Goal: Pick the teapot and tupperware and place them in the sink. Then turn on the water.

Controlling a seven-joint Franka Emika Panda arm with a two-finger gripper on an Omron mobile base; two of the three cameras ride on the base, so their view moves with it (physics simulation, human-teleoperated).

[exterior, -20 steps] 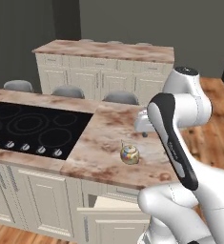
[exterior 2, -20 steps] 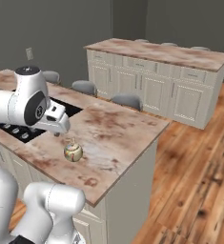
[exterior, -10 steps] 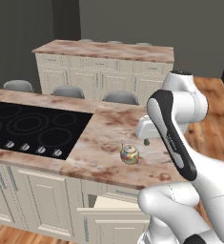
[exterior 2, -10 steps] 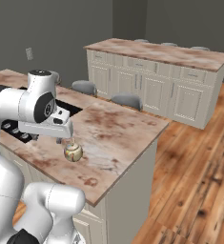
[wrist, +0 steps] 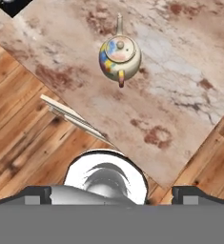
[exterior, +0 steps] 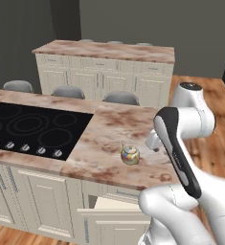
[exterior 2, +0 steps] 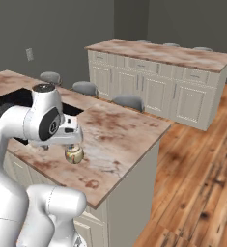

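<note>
The teapot [exterior: 130,154] [exterior 2: 74,154], small and yellowish with coloured patches, stands upright on the marble island near its front edge. My gripper [exterior 2: 70,143] [exterior: 152,142] hangs just above it and slightly to its right, clear of it. In the hand view the teapot [wrist: 119,56] lies ahead in the upper middle, with its spout away from the camera. The two fingertips [wrist: 36,194] stand far apart with nothing between them, so the gripper is open. The tupperware, the sink and the water are out of view.
A black cooktop [exterior: 32,127] takes up the left of the island [exterior: 109,124]. Grey stools [exterior: 121,98] line its far side, with a second counter [exterior: 104,51] behind them. A drawer [exterior: 109,206] stands open under the front edge. Wooden floor [exterior 2: 197,173] lies to the right.
The hand has come down and back toward my base, its jaws staying wide. The teapot has not moved.
</note>
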